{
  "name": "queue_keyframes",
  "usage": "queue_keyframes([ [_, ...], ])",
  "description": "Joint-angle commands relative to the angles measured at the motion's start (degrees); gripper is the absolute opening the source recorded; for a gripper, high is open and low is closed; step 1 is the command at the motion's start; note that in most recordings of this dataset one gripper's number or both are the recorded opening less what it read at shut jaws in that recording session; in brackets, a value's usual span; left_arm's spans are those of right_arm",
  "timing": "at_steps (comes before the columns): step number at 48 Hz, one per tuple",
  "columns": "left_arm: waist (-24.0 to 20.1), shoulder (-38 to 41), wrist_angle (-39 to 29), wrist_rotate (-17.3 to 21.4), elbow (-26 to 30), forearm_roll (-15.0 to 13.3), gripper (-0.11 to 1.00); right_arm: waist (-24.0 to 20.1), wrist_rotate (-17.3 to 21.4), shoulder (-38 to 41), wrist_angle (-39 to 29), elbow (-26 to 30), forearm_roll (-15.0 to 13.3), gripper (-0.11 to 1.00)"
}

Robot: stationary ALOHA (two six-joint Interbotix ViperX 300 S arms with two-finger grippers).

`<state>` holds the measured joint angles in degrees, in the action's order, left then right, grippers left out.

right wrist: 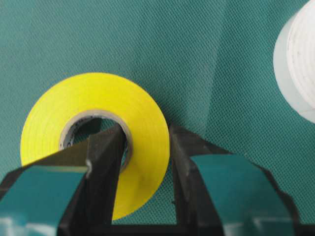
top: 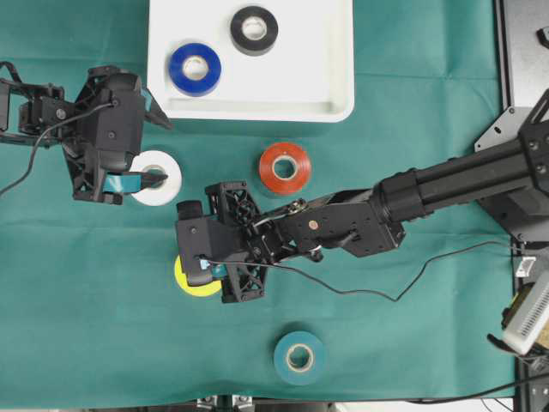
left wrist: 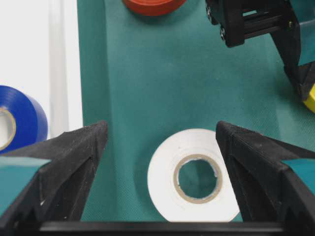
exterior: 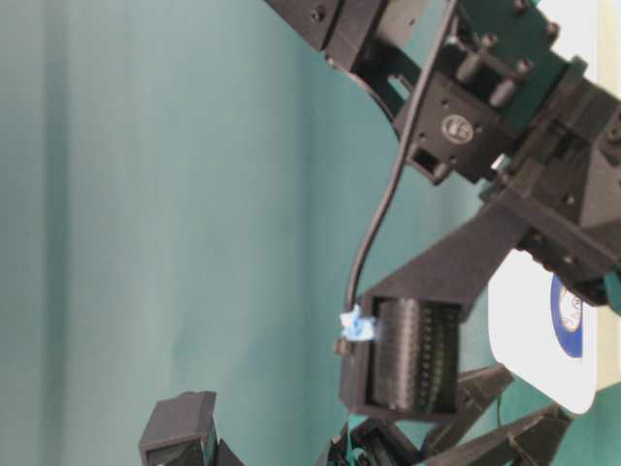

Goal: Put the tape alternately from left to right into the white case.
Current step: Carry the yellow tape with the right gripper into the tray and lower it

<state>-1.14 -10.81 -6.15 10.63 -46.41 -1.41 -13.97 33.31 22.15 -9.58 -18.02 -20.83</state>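
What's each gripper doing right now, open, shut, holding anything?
Left gripper: open, jaws either side of the white tape, not gripping it.
Right gripper: shut on the yellow tape, one jaw inside its core.

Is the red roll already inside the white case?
No. In the overhead view the red roll lies on the green cloth below the white case, which holds only the blue roll and black roll.

Green-clothed table [top: 429, 343], white case [top: 339, 60], white [top: 159, 178], red [top: 284, 168], yellow [top: 190, 283], teal rolls [top: 299, 356]
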Motion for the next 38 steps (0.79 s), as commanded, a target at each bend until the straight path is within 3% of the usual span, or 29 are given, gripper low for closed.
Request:
queue_keyframes([
  [1,0.09,-0.62,0.18,0.00,0.70,-0.09,0.69,-0.53,-0.09,-2.02,0.00,0.88,-0.09,0.27],
  [14,0.18,-0.70,0.09,-0.09,0.62,-0.09,0.69,-0.62,-0.09,-3.25,-0.53,0.44,-0.09,0.27],
  [38,0.09,-0.70,0.09,-0.09,0.62,-0.09,0.69,-0.62,0.00,-12.48,-7.56,-1.93,-0.18,0.27],
])
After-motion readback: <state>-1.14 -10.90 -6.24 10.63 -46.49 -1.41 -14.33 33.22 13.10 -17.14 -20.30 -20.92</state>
